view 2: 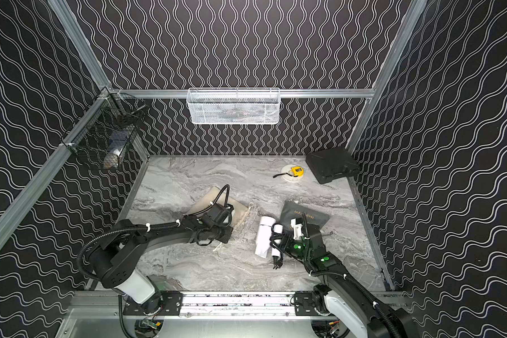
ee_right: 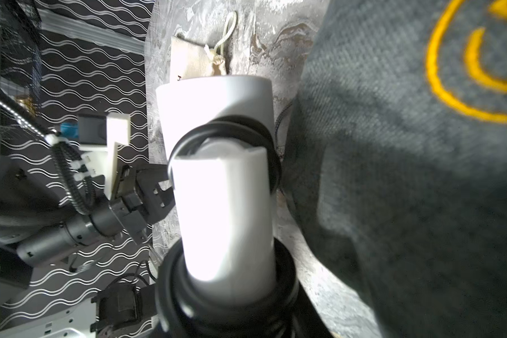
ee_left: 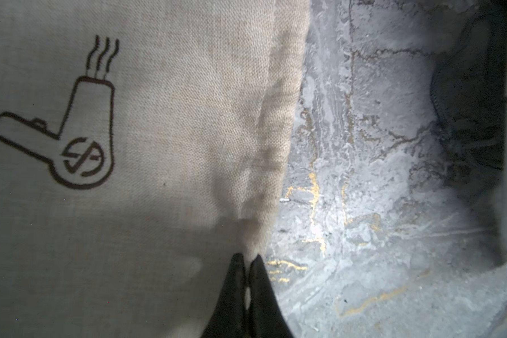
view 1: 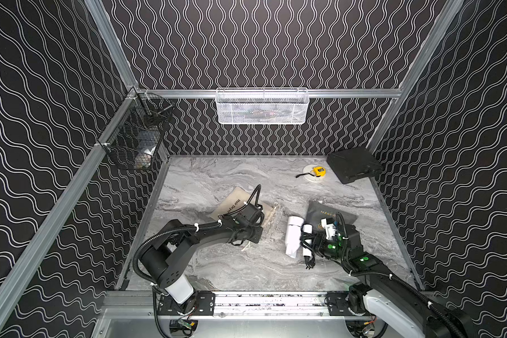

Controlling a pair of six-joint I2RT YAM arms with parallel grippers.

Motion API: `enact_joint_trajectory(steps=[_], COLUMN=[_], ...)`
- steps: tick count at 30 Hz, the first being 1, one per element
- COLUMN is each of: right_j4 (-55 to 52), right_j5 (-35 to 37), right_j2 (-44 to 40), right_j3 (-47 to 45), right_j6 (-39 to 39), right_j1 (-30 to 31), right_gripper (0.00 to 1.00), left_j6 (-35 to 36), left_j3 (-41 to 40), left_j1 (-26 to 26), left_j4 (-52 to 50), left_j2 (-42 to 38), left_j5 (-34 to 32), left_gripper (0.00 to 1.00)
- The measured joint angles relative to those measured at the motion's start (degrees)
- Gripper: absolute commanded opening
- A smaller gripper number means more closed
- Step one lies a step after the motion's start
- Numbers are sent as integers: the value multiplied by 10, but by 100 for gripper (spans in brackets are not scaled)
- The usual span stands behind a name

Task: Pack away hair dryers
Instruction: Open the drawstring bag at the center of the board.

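The white dryer (view 1: 293, 234) is judged not yet packed. It is located between the beige bag (view 1: 231, 204) and the grey bag (view 1: 330, 212), over the desk (view 1: 217, 178). Its corded handle appears clamped by the right gripper (view 1: 313, 244). The beige bag's edge is pinched by the fully closed left gripper (ee_left: 248, 259). This bag appears flat and empty. The grey bag's contents cannot be determined. Opening and loading are left. No second dryer is seen.
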Motion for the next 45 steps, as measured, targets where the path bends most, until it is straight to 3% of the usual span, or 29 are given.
enact_joint_trajectory(steps=[6,10,14,18,24,45], right_j4=[1,4,4,3,1,9], right_j5=[-8,-12,-12,-12,-11,-23], right_j2=[7,11,9,2,-3,31], right_j3=[-3,-4,-5,-6,-6,-2], right_j6=[-3,-4,-4,-4,-9,-29], right_j1=[0,0,0,0,0,32], right_gripper=[8,8,8,8,8,6], left_j6=[1,5,10,12,13,38], left_j3=[-4,-7,-16,-19,-19,-17], left_j1=[-4,-9,-13,-14,-14,-40], left_j4=[9,17,26,33,39,79], left_j2=[-9,-14,-17,-18,-12,-63], left_j5=[4,14,16,17,17,3], left_gripper=[6,16,17,14,0,0])
